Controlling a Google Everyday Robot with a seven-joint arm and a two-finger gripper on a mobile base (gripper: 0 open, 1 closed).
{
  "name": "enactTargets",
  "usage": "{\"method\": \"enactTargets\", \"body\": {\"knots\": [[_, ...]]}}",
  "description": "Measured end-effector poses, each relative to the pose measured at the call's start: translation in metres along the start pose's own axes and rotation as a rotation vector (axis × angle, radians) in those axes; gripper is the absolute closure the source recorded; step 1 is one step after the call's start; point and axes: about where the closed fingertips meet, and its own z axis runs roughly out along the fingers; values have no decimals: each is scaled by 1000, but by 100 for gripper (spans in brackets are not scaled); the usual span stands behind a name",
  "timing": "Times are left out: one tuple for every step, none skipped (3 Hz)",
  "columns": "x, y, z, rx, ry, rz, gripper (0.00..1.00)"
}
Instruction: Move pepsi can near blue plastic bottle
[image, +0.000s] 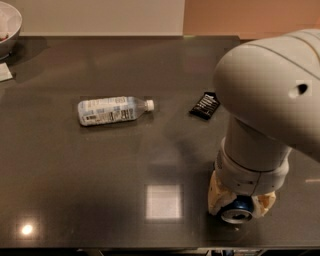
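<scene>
Camera view: cream jaws clasp silver-ended pepsi can (238, 210) on glossy table (100, 175), front right.

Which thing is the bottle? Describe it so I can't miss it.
On the dark table, look left of centre, away from the gripper over the pepsi can at front right. The blue plastic bottle lies on its side, white cap pointing right. It is clear and pale-labelled, unlike the flat black packet nearby.
</scene>
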Motion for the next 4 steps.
{"method": "enactTargets", "body": {"knots": [[18, -25, -13, -12, 33, -69, 100], [42, -51, -30, -13, 85, -143, 100], [67, -73, -41, -4, 126, -218, 100], [92, -95, -40, 16, 132, -287, 100]]}}
